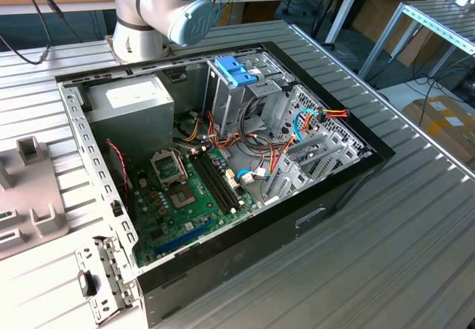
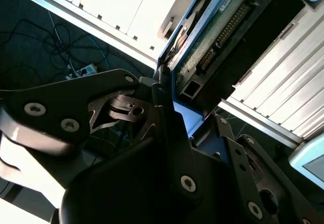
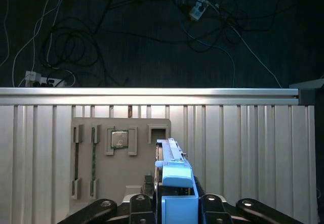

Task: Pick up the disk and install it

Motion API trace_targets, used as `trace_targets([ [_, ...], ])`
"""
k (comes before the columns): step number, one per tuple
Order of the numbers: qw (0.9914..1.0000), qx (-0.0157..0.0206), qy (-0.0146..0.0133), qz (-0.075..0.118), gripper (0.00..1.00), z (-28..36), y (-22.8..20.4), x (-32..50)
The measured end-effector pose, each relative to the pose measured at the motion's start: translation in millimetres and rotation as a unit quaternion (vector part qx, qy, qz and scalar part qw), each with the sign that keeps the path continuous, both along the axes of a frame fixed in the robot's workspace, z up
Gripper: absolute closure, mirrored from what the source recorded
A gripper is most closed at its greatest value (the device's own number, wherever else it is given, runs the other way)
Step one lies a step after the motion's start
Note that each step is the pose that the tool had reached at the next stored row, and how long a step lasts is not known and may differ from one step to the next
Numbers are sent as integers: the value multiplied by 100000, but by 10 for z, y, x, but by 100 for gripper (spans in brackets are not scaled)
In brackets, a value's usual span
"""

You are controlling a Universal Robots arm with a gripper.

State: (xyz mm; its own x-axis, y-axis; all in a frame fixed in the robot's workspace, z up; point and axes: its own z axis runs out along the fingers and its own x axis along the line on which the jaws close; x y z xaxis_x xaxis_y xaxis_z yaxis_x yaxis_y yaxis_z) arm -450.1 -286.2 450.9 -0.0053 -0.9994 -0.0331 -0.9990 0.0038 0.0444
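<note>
In the first wrist view the disk [image 3: 176, 176] stands edge-on, its light-blue carrier and blue end tab towards the camera. My gripper [image 3: 177, 206] is shut on it, with a black finger on each side. It hangs above the ribbed table, near a grey fixture plate [image 3: 121, 153]. In the second wrist view the disk [image 2: 215, 37] shows its green circuit board and a blue carrier edge, with a black finger [image 2: 162, 102] against it. The exterior view shows the arm's base joint [image 1: 159, 10] behind the open computer case [image 1: 223, 158].
Inside the case are a green motherboard [image 1: 189, 195], a grey power supply [image 1: 137, 102] and a metal drive cage [image 1: 245, 95] with a light-blue plastic part [image 1: 236, 69] on top. Coloured cables cross the middle. A grey fixture [image 1: 30, 188] lies at the exterior view's left.
</note>
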Motion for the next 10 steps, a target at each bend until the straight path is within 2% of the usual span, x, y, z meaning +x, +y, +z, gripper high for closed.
trace_targets([
  [10, 100000, 0, 2, -1, 63, 66, 0, 0],
])
